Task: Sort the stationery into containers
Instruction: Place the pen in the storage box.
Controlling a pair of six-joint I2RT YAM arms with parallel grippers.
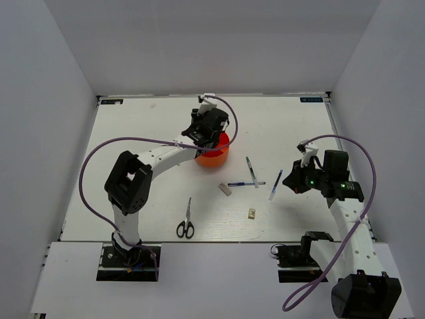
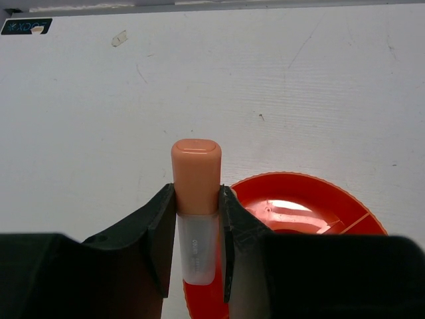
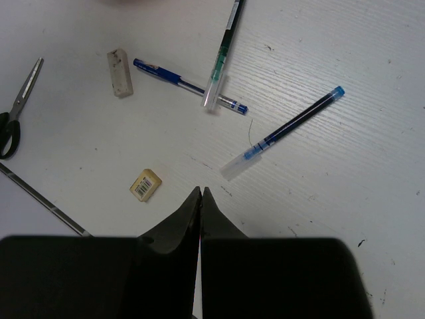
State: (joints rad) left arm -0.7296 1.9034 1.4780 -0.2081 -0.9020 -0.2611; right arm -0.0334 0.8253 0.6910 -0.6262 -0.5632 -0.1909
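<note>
My left gripper [image 1: 202,133] is shut on a marker with a peach cap and a whitish body [image 2: 196,159]. It holds the marker just over the near left rim of the round orange tub [image 2: 299,199], which also shows in the top view [image 1: 216,156]. My right gripper [image 3: 200,193] is shut and empty, above the table. Ahead of it lie a beige cube [image 3: 145,185], a whitish eraser [image 3: 119,73], a blue pen [image 3: 179,83], a dark pen [image 3: 222,53] crossing it, a thin blue-tipped pen [image 3: 285,133] and scissors [image 3: 16,109].
The scissors [image 1: 186,222] lie near the table's front edge, left of centre. White walls stand round the table on three sides. Purple cables loop over both arms. A small scrap [image 2: 119,38] and a dark label [image 2: 26,26] sit at the far left corner.
</note>
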